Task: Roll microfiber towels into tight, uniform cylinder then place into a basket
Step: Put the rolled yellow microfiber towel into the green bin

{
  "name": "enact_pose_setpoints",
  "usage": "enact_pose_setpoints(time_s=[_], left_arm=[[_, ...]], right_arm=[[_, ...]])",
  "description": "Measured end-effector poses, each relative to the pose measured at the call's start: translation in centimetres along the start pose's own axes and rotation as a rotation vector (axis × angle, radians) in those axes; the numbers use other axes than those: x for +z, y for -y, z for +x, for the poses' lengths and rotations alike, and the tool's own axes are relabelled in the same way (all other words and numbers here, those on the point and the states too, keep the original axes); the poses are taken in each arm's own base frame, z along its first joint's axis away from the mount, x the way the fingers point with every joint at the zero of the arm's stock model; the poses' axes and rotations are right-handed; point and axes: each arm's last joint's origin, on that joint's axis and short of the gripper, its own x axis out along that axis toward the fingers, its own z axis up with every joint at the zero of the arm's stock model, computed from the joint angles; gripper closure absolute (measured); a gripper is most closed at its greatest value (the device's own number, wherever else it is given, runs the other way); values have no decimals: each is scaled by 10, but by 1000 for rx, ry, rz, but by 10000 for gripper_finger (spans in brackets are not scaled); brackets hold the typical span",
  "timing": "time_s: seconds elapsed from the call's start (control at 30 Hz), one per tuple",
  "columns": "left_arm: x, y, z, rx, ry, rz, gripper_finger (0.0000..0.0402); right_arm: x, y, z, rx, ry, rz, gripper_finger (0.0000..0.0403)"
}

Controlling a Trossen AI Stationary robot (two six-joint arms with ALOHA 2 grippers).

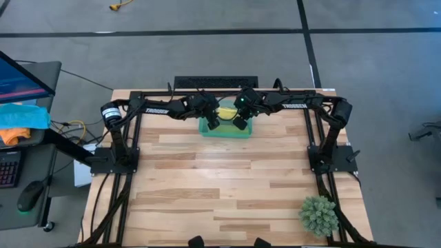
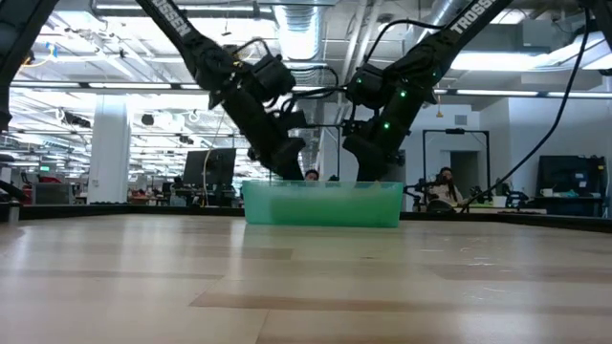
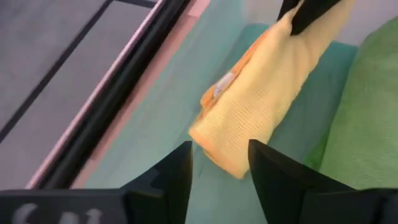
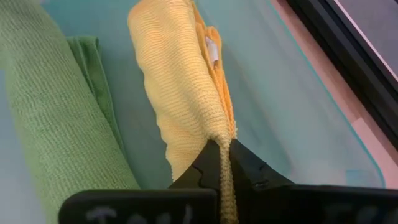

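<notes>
Yellow towel (image 4: 186,81) is rolled and sits inside the basket (image 1: 225,129), hanging at a tilt with one end pinched in the right gripper (image 4: 222,163), jaws closed on the cloth. A small white tag (image 3: 222,85) shows on the yellow roll's side; no text readable on it. Green towel (image 4: 50,106) is also in the basket, rolled, lying just beside the yellow one. Left gripper (image 3: 219,163) is over the free end of the yellow roll, jaws open, one finger (image 3: 176,174) either side of that end, not gripping. In the high view both grippers meet over the basket at the table's far edge, centre; the left one (image 1: 213,122) and right one (image 1: 240,122) nearly touch. Basket is translucent teal; low view shows it flat on the table (image 2: 306,277) with both arms coming down into it. "TROSSEN" is printed in white on both arms (image 1: 157,108). Plant (image 1: 319,214) sits at the near right corner of the table, well apart from the basket. Orange and blue cloths (image 1: 21,118) lie on a side desk off the left edge. People are visible in the room behind (image 2: 444,183).
</notes>
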Motion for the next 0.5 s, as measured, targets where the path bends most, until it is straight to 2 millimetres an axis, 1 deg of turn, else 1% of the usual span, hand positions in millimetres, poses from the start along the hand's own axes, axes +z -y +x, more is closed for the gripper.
enact_pose_setpoints(time_s=[0.1,0.17,0.3,0.4,0.5], left_arm=[[13,-3,-10,-3,-26,17,247],[21,-5,-21,-6,-36,36,248],[35,-6,-45,-10,14,59,255],[41,-7,-65,-15,36,65,260],[45,-7,-87,-25,41,70,264]], right_arm=[[0,0,0,3,1,-1,368],[0,-1,0,4,3,0,364],[1,-3,0,11,13,0,353],[1,-4,0,25,11,7,328],[1,-4,0,24,12,19,286]])
